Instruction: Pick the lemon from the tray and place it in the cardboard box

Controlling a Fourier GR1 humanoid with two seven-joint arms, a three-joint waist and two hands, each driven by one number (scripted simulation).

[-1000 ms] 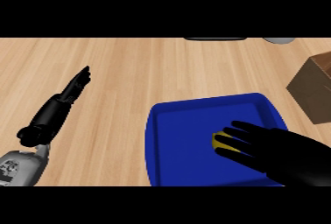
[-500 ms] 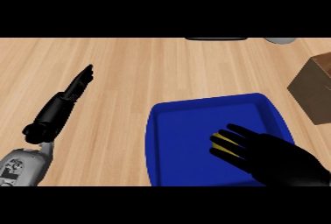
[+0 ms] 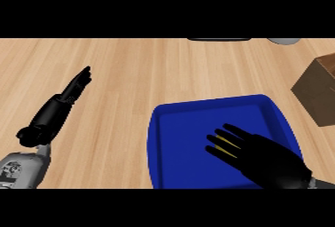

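The lemon (image 3: 227, 144) lies inside the blue tray (image 3: 189, 133), right of its middle, and shows only as thin yellow slivers between the black fingers (image 3: 219, 141) of the right hand (image 3: 268, 162). That hand lies over the fruit, its fingers spread across it; whether they close around the lemon or just lie on it, I cannot tell. The tray sits flat on the wooden bench (image 3: 144, 71). The cardboard box (image 3: 319, 91) stands at the right edge, near the tray's far right corner but apart from it. The left hand (image 3: 73, 88) rests well left of the tray, fingers straight and together, holding nothing.
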